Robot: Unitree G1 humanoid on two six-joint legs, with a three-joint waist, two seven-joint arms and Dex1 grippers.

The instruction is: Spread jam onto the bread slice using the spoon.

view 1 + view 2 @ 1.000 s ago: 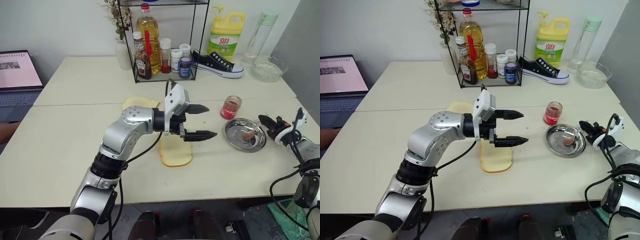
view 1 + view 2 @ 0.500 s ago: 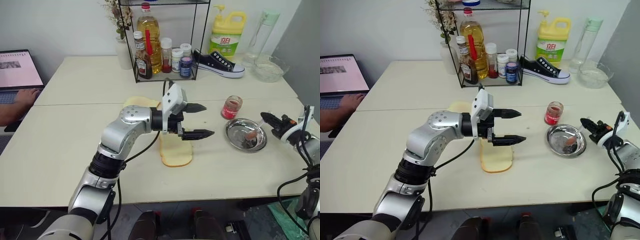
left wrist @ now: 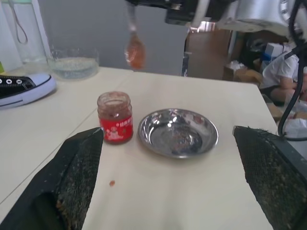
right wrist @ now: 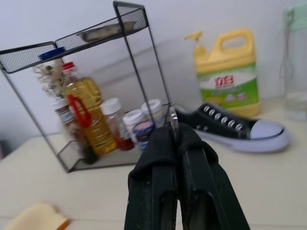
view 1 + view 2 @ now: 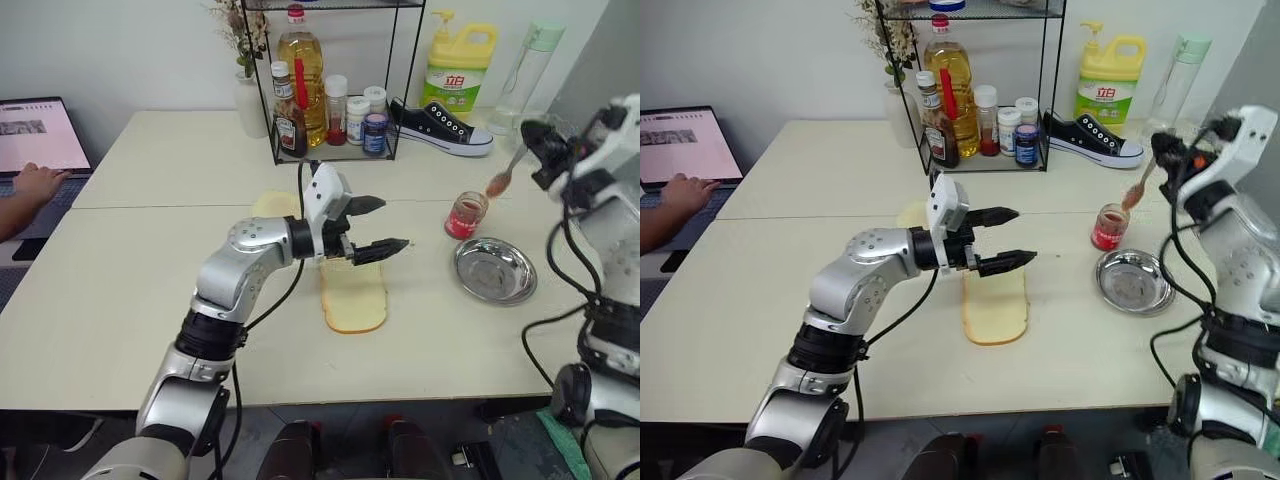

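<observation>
The bread slice (image 5: 352,296) lies flat on the table in front of me, pale cream with a thin crust. My left gripper (image 5: 395,222) hovers well above it, open and empty, pointing right. My right gripper (image 5: 537,141) is raised high at the right, shut on the handle of the spoon (image 5: 507,170). The spoon hangs down from it above the jam jar (image 5: 463,214), with a reddish blob of jam (image 3: 135,51) in its bowl. In the right wrist view the black fingers (image 4: 158,158) press together around the thin metal handle (image 4: 172,120).
A round steel dish (image 5: 495,270) with jam traces sits right of the bread. A smaller bread slice (image 5: 268,205) lies behind my left arm. Further back are a wire rack of bottles (image 5: 330,90), a shoe (image 5: 436,125), a detergent jug (image 5: 453,68) and a glass bowl (image 3: 73,62). A person's hand (image 5: 35,184) rests on a laptop at far left.
My right gripper has lifted the spoon out of the steel dish and swung it up and left, jam in its bowl. The left gripper has stayed open over the bread.
</observation>
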